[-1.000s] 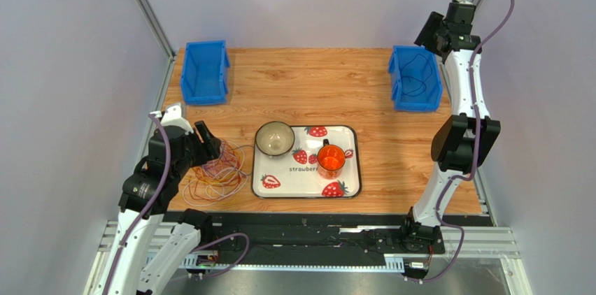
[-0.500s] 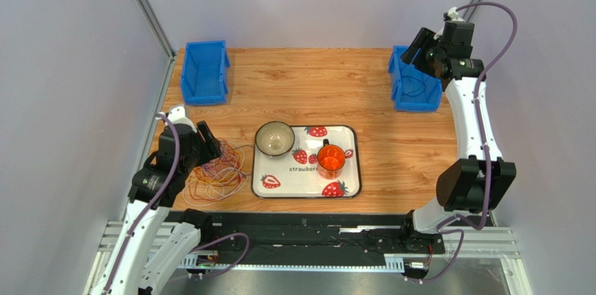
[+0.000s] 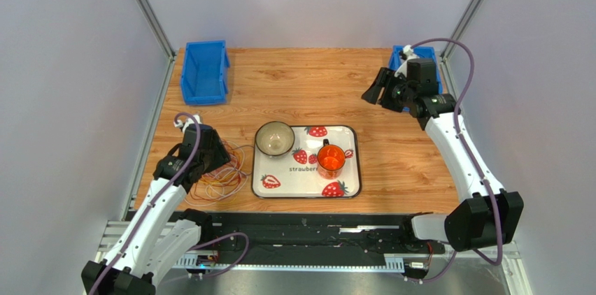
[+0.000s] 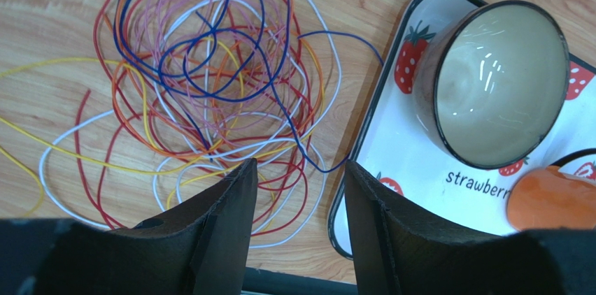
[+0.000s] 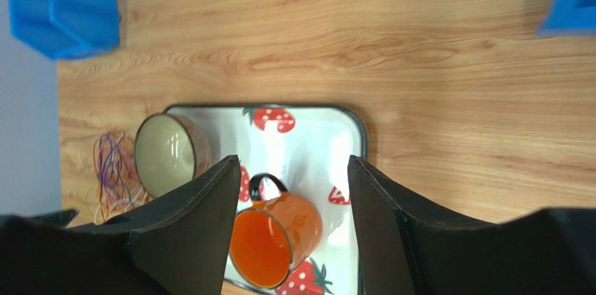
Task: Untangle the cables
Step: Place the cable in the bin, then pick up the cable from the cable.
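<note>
A tangle of thin cables (image 3: 222, 171) in yellow, orange, red, blue, pink and white lies on the wooden table left of the tray; the left wrist view shows it close up (image 4: 210, 85). My left gripper (image 3: 212, 156) hovers well above the tangle, open and empty (image 4: 299, 190). My right gripper (image 3: 380, 92) is high over the back right of the table, open and empty (image 5: 292, 169). The tangle shows small at the left of the right wrist view (image 5: 112, 169).
A strawberry-print tray (image 3: 350, 162) holds a cream bowl (image 3: 274, 138) and an orange mug (image 3: 331, 160). A blue bin (image 3: 204, 71) stands at the back left. Another blue bin (image 3: 428, 96) at the back right is mostly hidden behind the right arm.
My left gripper has come down lower over the cable tangle. My right arm has swung forward and left, from beside the back right bin to over the table.
</note>
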Motion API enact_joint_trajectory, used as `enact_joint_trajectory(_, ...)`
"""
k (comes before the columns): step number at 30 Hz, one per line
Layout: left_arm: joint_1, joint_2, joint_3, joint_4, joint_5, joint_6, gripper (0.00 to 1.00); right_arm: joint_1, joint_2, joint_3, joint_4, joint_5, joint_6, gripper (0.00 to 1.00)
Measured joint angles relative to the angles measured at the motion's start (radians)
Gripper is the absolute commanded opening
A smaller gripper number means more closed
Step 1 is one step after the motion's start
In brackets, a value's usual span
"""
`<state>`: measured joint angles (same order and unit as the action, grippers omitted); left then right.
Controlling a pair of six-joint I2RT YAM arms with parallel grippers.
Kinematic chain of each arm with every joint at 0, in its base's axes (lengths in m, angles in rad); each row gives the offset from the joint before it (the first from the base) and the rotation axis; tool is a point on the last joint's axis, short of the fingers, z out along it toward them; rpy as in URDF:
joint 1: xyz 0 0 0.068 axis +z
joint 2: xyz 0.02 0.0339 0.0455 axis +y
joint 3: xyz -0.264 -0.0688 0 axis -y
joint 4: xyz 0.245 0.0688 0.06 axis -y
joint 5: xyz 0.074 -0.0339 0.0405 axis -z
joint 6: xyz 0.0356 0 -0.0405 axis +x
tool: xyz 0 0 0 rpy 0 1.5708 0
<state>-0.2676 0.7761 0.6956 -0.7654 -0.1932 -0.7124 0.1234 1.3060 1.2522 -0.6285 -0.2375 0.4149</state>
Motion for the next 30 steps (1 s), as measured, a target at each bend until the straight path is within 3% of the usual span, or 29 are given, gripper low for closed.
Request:
enact_joint_trajectory(7, 0.000, -0.010, -0.076, -0.012, -0.001, -0.130, 0.57, 0.150, -0.011, -0.052, 0.024, -0.001, 0.004, 0.60)
enact_joint_trajectory(20, 0.000, -0.200, -0.329, 0.001, 0.000, -0.605, 0.56, 0.204, -0.012, -0.110, 0.043, 0.000, 0.003, 0.60)
enact_joint_trajectory(30, 0.000, -0.232, -0.334, 0.064, -0.054, -0.708, 0.55, 0.229, -0.023, -0.143, 0.042, 0.002, 0.000, 0.59)
